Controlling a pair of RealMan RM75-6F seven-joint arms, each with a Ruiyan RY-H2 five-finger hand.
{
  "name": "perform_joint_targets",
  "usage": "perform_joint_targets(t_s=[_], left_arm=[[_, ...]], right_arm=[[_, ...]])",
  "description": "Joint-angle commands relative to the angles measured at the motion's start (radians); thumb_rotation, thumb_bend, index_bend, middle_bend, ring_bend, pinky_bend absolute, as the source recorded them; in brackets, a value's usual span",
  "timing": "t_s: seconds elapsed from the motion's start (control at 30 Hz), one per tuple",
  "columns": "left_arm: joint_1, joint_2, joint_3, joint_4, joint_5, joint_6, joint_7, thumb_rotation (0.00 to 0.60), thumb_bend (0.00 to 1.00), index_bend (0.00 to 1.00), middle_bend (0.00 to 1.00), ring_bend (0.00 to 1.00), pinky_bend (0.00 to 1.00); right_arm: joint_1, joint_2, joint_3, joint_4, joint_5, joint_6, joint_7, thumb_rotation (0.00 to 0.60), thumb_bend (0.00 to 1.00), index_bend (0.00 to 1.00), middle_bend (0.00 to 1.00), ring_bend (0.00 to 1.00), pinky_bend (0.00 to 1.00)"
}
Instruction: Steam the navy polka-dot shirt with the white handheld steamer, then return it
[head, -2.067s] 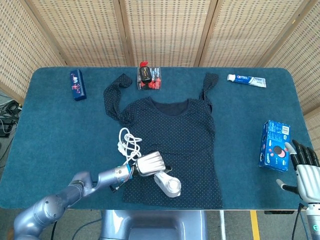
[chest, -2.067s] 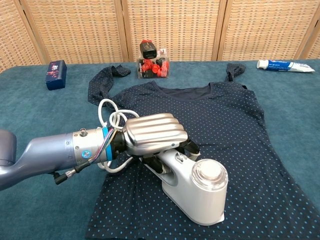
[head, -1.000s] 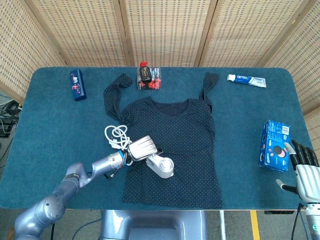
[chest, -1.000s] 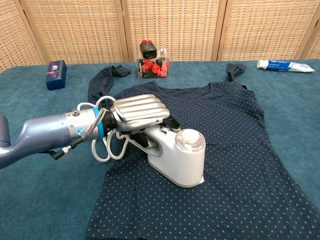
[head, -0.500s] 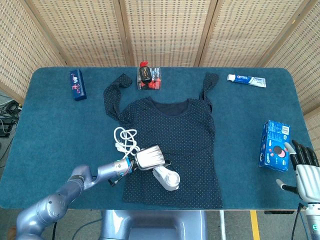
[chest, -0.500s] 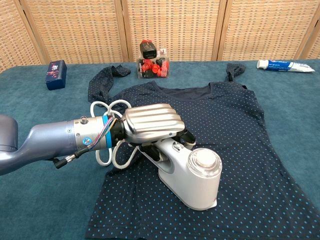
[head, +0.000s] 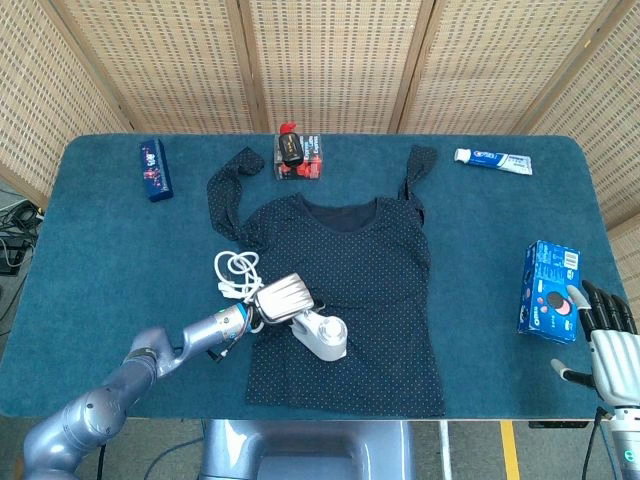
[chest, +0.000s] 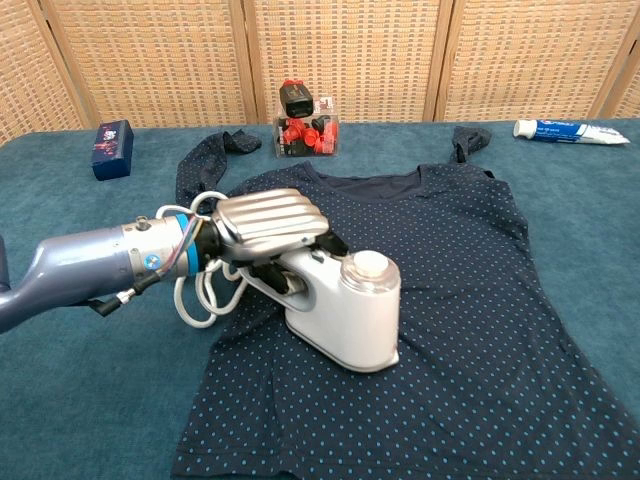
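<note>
While the steamer (chest: 345, 310) is gripped by the left hand (chest: 262, 232) and rests on the lower left part of the shirt (chest: 470, 270), steaming is judged to be in progress; returning it is left. The right hand (head: 610, 345) is held spread at the worktop (head: 100, 260) edge.

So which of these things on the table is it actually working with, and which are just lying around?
In use:
navy polka-dot shirt
white handheld steamer, gripped by the left hand
white coiled cord

Lying about:
dark blue small box
clear box of red and black items
white toothpaste tube
blue biscuit box
</note>
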Motion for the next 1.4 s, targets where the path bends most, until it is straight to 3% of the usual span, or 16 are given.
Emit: perform_joint_targets(t_s=[0.03, 0.27, 0.67, 0.93, 1.03, 1.1, 1.17, 1.23, 1.4], left_arm=[[0.011, 0.013, -0.005, 0.007, -0.010, 0.001, -0.005, 0.600, 0.56, 1.00, 0.92, 0.85, 1.00], [0.023, 0.060, -0.017, 0.011, -0.021, 0.035, 0.009, 0.600, 0.56, 1.00, 0.92, 0.85, 1.00], [0.103, 0.212, -0.105, -0.019, -0.129, 0.081, 0.050, 0.600, 0.56, 1.00, 0.92, 0.85, 1.00], [0.182, 0.283, -0.161, -0.004, -0.239, -0.054, 0.051, 0.600, 0.52, 1.00, 0.92, 0.85, 0.99], [0.201, 0.288, -0.182, 0.001, -0.275, -0.103, 0.036, 0.600, 0.38, 1.00, 0.92, 0.85, 0.98], [0.208, 0.285, -0.190, 0.010, -0.289, -0.128, 0.032, 0.600, 0.13, 1.00, 0.90, 0.84, 0.96], [0.212, 0.281, -0.193, 0.017, -0.295, -0.149, 0.028, 0.600, 0.00, 0.99, 0.86, 0.80, 0.90], [0.213, 0.280, -0.192, 0.017, -0.300, -0.189, 0.021, 0.600, 0.00, 0.88, 0.75, 0.71, 0.78], [0.210, 0.286, -0.186, 0.004, -0.304, -0.260, 0.039, 0.600, 0.00, 0.19, 0.11, 0.21, 0.32]], right_arm=[[0.000, -0.001, -0.001, -0.001, -0.002, 0.000, -0.002, 0.600, 0.00, 0.03, 0.00, 0.00, 0.00], [0.000, -0.001, -0.004, -0.006, -0.011, 0.004, -0.006, 0.600, 0.00, 0.03, 0.00, 0.00, 0.00], [-0.008, 0.007, -0.017, -0.023, -0.050, 0.024, -0.001, 0.600, 0.00, 0.03, 0.00, 0.00, 0.00], [-0.011, 0.010, -0.030, -0.038, -0.079, 0.031, -0.010, 0.600, 0.00, 0.03, 0.00, 0.00, 0.00], [-0.010, 0.007, -0.032, -0.040, -0.082, 0.028, -0.017, 0.600, 0.00, 0.03, 0.00, 0.00, 0.00], [-0.008, 0.005, -0.033, -0.042, -0.083, 0.025, -0.023, 0.600, 0.00, 0.03, 0.00, 0.00, 0.00], [-0.006, 0.003, -0.034, -0.043, -0.083, 0.021, -0.028, 0.600, 0.00, 0.03, 0.00, 0.00, 0.00], [-0.004, 0.001, -0.034, -0.044, -0.082, 0.016, -0.033, 0.600, 0.00, 0.03, 0.00, 0.00, 0.00], [-0.001, -0.002, -0.037, -0.045, -0.080, 0.007, -0.036, 0.600, 0.00, 0.03, 0.00, 0.00, 0.00]])
